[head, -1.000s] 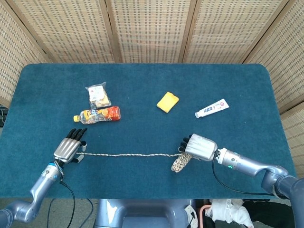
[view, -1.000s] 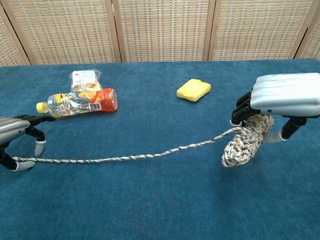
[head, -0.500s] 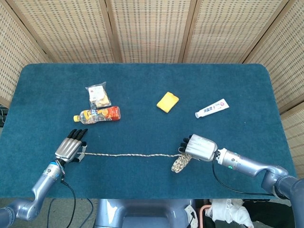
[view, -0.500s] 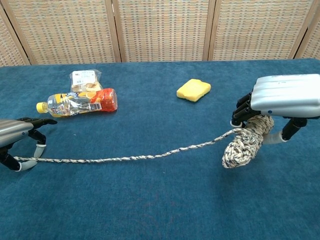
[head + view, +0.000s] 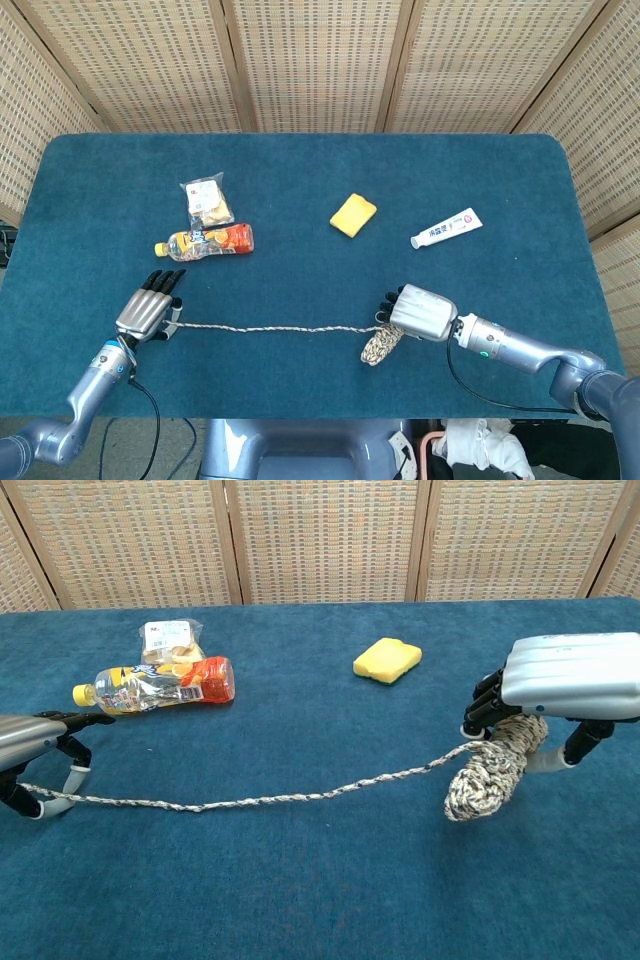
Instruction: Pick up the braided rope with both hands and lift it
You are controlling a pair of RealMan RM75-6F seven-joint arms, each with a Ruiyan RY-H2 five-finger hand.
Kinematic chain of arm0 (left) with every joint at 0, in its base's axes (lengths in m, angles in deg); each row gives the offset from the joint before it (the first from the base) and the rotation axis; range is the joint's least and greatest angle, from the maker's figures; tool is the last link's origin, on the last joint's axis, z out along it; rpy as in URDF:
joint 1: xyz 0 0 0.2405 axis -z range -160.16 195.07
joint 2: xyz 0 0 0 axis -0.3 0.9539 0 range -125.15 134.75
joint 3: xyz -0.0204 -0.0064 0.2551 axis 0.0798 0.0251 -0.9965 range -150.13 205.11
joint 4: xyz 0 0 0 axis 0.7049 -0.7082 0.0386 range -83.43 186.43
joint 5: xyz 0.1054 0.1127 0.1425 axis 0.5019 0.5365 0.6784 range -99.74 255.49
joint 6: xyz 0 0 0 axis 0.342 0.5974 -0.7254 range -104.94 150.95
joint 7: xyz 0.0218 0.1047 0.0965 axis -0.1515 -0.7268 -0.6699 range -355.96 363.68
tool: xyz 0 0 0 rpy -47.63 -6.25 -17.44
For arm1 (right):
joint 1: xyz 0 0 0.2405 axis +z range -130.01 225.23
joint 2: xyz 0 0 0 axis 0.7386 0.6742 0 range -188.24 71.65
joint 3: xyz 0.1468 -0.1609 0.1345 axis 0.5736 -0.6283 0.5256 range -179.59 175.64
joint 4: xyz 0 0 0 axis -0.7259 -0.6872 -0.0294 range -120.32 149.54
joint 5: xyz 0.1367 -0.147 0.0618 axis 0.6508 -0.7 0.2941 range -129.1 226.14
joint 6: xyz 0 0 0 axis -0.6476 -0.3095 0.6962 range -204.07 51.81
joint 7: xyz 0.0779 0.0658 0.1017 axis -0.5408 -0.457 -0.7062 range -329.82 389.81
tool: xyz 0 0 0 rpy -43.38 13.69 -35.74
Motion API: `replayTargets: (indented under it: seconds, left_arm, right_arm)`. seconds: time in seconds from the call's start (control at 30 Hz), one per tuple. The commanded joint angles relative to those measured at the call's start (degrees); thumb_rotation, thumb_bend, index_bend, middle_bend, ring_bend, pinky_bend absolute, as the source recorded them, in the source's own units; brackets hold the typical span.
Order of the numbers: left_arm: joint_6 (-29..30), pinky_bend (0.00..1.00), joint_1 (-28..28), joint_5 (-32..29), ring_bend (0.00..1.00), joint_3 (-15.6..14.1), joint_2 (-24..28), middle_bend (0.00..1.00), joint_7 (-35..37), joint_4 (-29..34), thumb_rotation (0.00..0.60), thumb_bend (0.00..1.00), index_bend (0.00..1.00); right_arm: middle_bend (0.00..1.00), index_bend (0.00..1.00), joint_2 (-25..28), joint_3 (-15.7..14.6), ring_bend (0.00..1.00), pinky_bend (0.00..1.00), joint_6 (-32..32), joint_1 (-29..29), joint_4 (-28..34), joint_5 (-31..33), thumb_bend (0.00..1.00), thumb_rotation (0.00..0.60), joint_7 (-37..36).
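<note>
Since a moment ago the left robot hand (image 5: 35,765) has kept its rope (image 5: 300,798) end at about the same height near the table's front-left edge, while the right robot hand (image 5: 560,685) grips the bundled end, so lifting has not progressed.

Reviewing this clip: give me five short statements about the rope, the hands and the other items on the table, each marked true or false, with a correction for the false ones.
1. The right hand grips the thick bundled end of the braided rope. True.
2. The left hand is at the thin end of the rope. True.
3. The yellow sponge lies on top of the rope. False: it lies apart from it, further back on the table.
4. The toothpaste tube lies beside the drink bottle. False: they are on opposite sides of the table; the snack packet is next to the bottle.
5. The rope hangs fully off the table. False: its middle still touches the cloth.
</note>
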Motion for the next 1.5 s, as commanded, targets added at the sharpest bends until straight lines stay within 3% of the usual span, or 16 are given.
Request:
replayTargets:
  seconds: [0.03,0.17,0.33,0.57,0.7,0.87,0.93,1.23,1.5]
  left_arm:
    - [0.1,0.00,0.0,-0.1,0.00,0.1,0.1,0.00,0.1,0.2,0.600,0.48,0.65]
    - [0.8,0.00,0.0,0.1,0.00,0.2,0.3,0.00,0.5,0.0,0.600,0.63,0.70]
    - [2.5,0.00,-0.1,0.6,0.00,0.8,1.2,0.00,1.8,-0.1,0.600,0.66,0.76]
    - [6.7,0.00,-0.3,3.7,0.00,1.4,3.7,0.00,6.0,-2.0,0.600,0.67,0.81]
    - [10.1,0.00,-0.4,6.8,0.00,1.0,5.3,0.00,8.2,-3.9,0.600,0.68,0.84]
    - [13.6,0.00,-0.5,11.2,0.00,-0.5,6.9,0.00,9.2,-5.6,0.600,0.71,0.85]
    - [16.1,0.00,-0.7,14.0,0.00,-1.7,7.7,0.00,10.0,-6.1,0.600,0.72,0.85]
    - [24.2,0.00,-0.2,22.0,0.00,-3.7,10.4,0.00,12.2,-3.9,0.600,0.72,0.85]
    - [25.5,0.00,2.3,24.5,0.00,-2.4,14.7,0.00,9.3,2.5,0.600,0.73,0.85]
  right_arm:
    - [0.57,0.63,0.0,0.0,0.44,0.67,0.1,0.0,0.0,0.0,0.69,0.600,-0.1]
    - [0.57,0.63,0.1,0.1,0.44,0.67,0.1,-0.1,0.1,0.0,0.70,0.600,0.0]
    - [0.57,0.63,0.5,1.0,0.44,0.67,0.3,-0.1,1.4,1.1,0.72,0.600,0.0]
    - [0.59,0.63,4.5,7.2,0.45,0.68,5.7,0.3,14.4,10.2,0.75,0.600,4.0]
    - [0.61,0.64,7.4,13.4,0.46,0.68,12.1,1.1,25.2,20.6,0.79,0.600,10.0]
    - [0.63,0.65,8.1,19.5,0.48,0.69,16.5,2.2,31.7,31.4,0.81,0.600,16.9]
    - [0.64,0.65,7.2,22.3,0.50,0.70,18.4,2.9,33.9,38.4,0.81,0.600,22.5]
    - [0.73,0.68,3.1,27.2,0.58,0.77,17.3,8.0,39.2,65.1,0.83,0.600,48.2]
    - [0.75,0.69,-1.1,31.0,0.63,0.80,14.1,13.2,39.2,81.9,0.85,0.600,55.8]
